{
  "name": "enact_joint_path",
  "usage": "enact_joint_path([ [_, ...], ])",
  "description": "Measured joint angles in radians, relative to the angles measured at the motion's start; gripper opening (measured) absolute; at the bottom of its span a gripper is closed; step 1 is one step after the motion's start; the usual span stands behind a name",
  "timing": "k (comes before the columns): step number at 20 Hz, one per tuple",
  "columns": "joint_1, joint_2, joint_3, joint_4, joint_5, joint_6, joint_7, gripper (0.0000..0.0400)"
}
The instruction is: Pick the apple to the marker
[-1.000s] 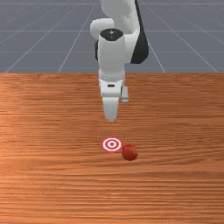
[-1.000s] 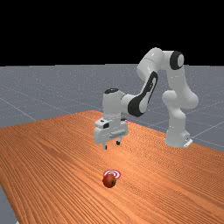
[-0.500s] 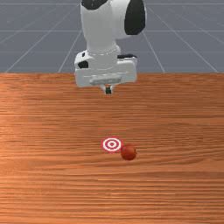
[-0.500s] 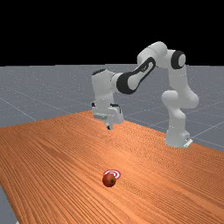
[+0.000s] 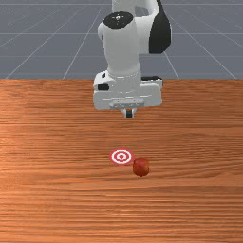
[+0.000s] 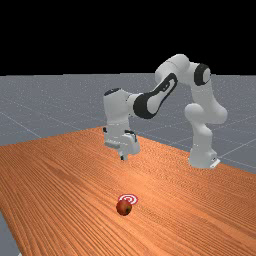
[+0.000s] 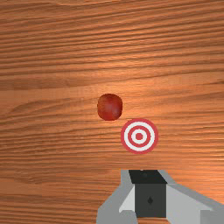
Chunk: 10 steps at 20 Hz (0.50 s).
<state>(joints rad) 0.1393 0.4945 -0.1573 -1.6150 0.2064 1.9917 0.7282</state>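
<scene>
The gripper (image 5: 128,114) hangs well above the table in the front view, its two fingers together and nothing held. In the wrist view the gripper (image 7: 150,193) also has its dark tips meeting. A red apple (image 5: 141,167) rests on the wood, nearer the front camera than the hand and slightly to the front view's right. Beside the apple (image 7: 110,107) lies the flat red-and-white ring marker (image 7: 139,136), with a narrow strip of wood between them. In the far view the apple (image 6: 124,207) stands lower than the gripper (image 6: 124,157) and partly overlaps the marker (image 6: 129,199).
Bare wood of the table (image 5: 52,190) surrounds the apple and marker. The arm's base stands at the far view's right, by the table's edge.
Since one second ago my hand has turned and its fingers have shut. Over the last half second it has come lower and toward the front view's right. The apple has rolled slightly.
</scene>
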Motion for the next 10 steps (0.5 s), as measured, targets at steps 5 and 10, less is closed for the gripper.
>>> enact_joint_path([
  [5, 0.01, 0.242, 0.025, 0.15, 0.02, 0.017, 0.039, 0.0252],
  [10, 0.019, 0.36, 0.037, 0.168, 0.042, 0.094, 0.065, 0.0388],
])
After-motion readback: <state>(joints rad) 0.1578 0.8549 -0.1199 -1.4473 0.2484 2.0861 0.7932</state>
